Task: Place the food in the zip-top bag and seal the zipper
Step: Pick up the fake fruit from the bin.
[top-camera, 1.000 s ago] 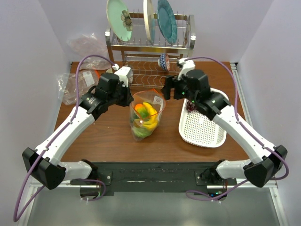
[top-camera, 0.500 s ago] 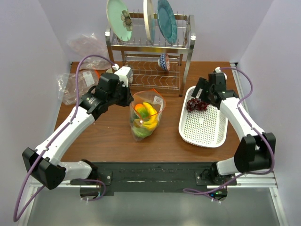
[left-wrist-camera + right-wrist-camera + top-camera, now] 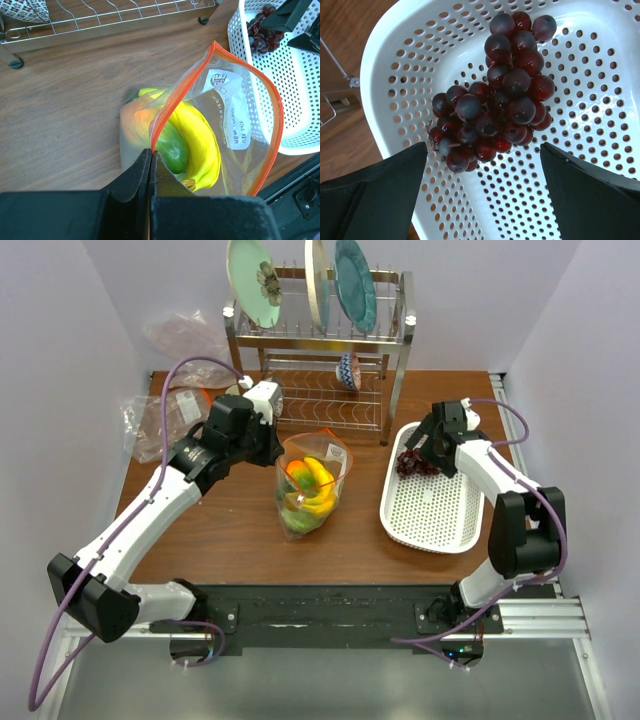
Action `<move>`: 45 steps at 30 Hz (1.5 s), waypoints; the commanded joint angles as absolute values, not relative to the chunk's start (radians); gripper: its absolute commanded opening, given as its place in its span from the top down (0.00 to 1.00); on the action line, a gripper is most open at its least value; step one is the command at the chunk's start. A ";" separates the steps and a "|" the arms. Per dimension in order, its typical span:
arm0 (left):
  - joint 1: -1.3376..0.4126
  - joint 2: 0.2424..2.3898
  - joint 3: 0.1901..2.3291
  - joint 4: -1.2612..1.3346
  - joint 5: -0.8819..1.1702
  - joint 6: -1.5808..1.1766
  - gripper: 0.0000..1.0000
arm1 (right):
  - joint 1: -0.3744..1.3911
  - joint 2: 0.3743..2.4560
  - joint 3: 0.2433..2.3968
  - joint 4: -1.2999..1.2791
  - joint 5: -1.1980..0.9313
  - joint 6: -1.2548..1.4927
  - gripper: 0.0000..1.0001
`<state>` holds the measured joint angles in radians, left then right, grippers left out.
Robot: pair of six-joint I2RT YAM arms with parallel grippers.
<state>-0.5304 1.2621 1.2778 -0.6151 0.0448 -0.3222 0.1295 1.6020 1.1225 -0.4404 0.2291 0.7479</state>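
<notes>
We are looking down on a brown wooden table (image 3: 230,530) that is sitting between pale lavender walls (image 3: 60,360). A steel dish rack (image 3: 320,390) is standing at the far edge, holding three upright plates (image 3: 250,280) and a small patterned bowl (image 3: 348,370) on its lower tier. Crumpled clear bags (image 3: 160,415) are lying in the far left corner. A black mounting bar (image 3: 320,615) is running along the near edge.

The zip-top bag (image 3: 315,480) is standing in the middle of the table with its mouth gaping open. Through its clear wall we are seeing yellow bananas (image 3: 200,140), a green cucumber (image 3: 172,150) and an orange fruit (image 3: 137,122). The left gripper (image 3: 150,154) is pinching the orange-red zipper (image 3: 272,110) at the bag's left rim, its fingers pressed together on the strip.

To the right, close beside the bag, the white mesh basket (image 3: 430,510) is lying on the wood. The dark purple grapes (image 3: 495,105) are resting in its far end. The right gripper (image 3: 482,150) is hanging just above them with its fingers spread wide, one on each side of the bunch and neither touching it.
</notes>
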 commanded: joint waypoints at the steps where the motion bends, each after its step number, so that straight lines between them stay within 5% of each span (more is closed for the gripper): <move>1: -0.526 1.235 1.287 -0.577 0.046 -0.327 1.00 | 0.114 1.618 1.111 -0.367 0.293 0.814 0.01; 17: -0.526 1.239 1.285 -0.578 0.041 -0.330 1.00 | 0.083 1.807 1.126 -0.281 0.302 0.864 0.01; 23: -0.526 1.236 1.287 -0.583 0.040 -0.330 1.00 | 0.083 1.795 1.108 -0.252 0.334 0.847 0.28; 27: -0.526 1.235 1.287 -0.584 0.032 -0.330 1.00 | 0.083 1.720 1.083 -0.218 0.334 0.807 0.66; 30: -0.525 1.235 1.285 -0.583 0.035 -0.333 1.00 | 0.083 1.683 1.089 -0.229 0.315 0.759 0.83; 45: -0.526 1.235 1.287 -0.583 0.035 -0.336 1.00 | 0.083 1.316 0.988 -0.166 0.016 0.562 0.88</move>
